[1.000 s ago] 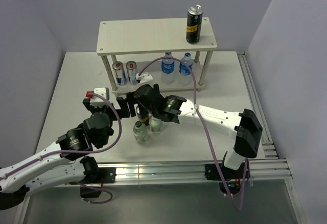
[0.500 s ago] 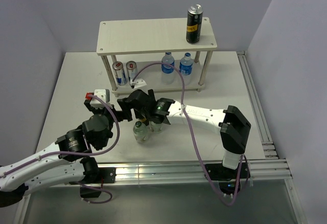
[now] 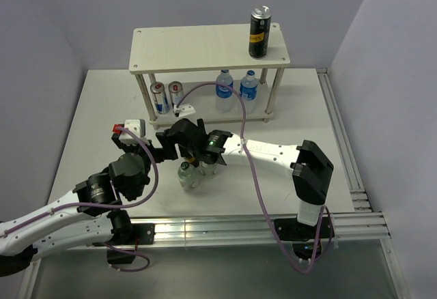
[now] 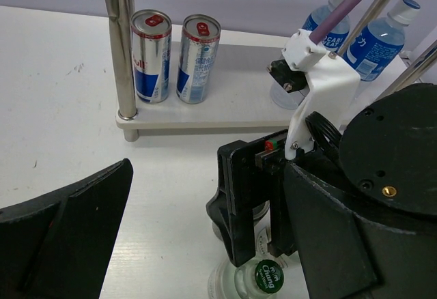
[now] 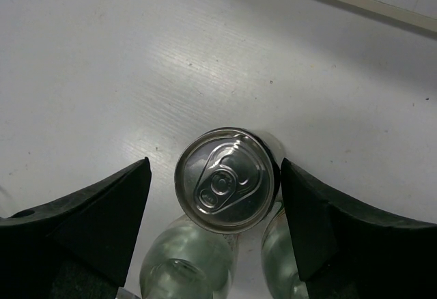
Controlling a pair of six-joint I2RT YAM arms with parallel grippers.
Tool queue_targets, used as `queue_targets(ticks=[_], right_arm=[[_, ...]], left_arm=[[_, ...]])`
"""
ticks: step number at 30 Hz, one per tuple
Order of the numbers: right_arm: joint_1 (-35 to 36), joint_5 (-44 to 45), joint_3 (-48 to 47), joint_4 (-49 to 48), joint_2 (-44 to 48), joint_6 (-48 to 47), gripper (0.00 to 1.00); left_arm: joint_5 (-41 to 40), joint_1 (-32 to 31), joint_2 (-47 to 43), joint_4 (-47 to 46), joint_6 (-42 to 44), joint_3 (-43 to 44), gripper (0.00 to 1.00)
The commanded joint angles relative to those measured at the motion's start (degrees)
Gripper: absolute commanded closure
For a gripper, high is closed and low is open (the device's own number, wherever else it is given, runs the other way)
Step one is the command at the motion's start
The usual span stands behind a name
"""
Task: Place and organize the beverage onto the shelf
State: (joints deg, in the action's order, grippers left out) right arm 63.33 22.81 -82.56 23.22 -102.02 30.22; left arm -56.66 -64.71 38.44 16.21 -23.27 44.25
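The shelf [image 3: 198,48] stands at the back with a black can [image 3: 259,33] on its top board. On its lower board [image 4: 225,111] are two Red Bull cans [image 4: 150,57] and two blue-label water bottles [image 3: 235,89]. On the table, a silver-topped can [image 5: 225,179] stands upright against two clear glass bottles [image 5: 188,265], one with a green cap [image 4: 270,275]. My right gripper [image 5: 215,176] is open and straddles this can. Its right finger [image 5: 341,224] is close against the can and its left finger [image 5: 102,217] is apart from it. My left gripper [image 3: 164,150] is open just left of it, holding nothing.
The right arm's purple cable [image 3: 239,108] loops over the shelf's lower board. A shelf leg [image 4: 123,46] stands beside the Red Bull cans. Metal rails [image 3: 341,149] run along the table's right and near edges. Walls close in the back and both sides.
My right gripper moved left and down over the silver-topped can, and its jaws have narrowed around it. The left arm has barely moved.
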Motion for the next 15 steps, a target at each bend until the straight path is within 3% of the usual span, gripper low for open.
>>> queue_targets(ticks=[1, 9, 12, 15], right_arm=[[0.7, 1.1, -3.0, 0.6, -1.5, 0.3, 0.18], [0.7, 2.1, -4.5, 2.7, -3.3, -0.2, 0.32], [0.7, 2.8, -4.9, 4.0, -4.0, -0.2, 0.32], [0.7, 3.4, -5.4, 4.9, -4.5, -0.2, 0.25]], left_arm=[[0.6, -0.6, -0.5, -2.8, -0.6, 0.8, 0.01], [0.4, -0.8, -0.5, -2.8, -0.6, 0.9, 0.01], [0.3, -0.9, -0.6, -2.8, -0.5, 0.9, 0.01], [0.1, -1.1, -0.6, -2.8, -0.5, 0.8, 0.01]])
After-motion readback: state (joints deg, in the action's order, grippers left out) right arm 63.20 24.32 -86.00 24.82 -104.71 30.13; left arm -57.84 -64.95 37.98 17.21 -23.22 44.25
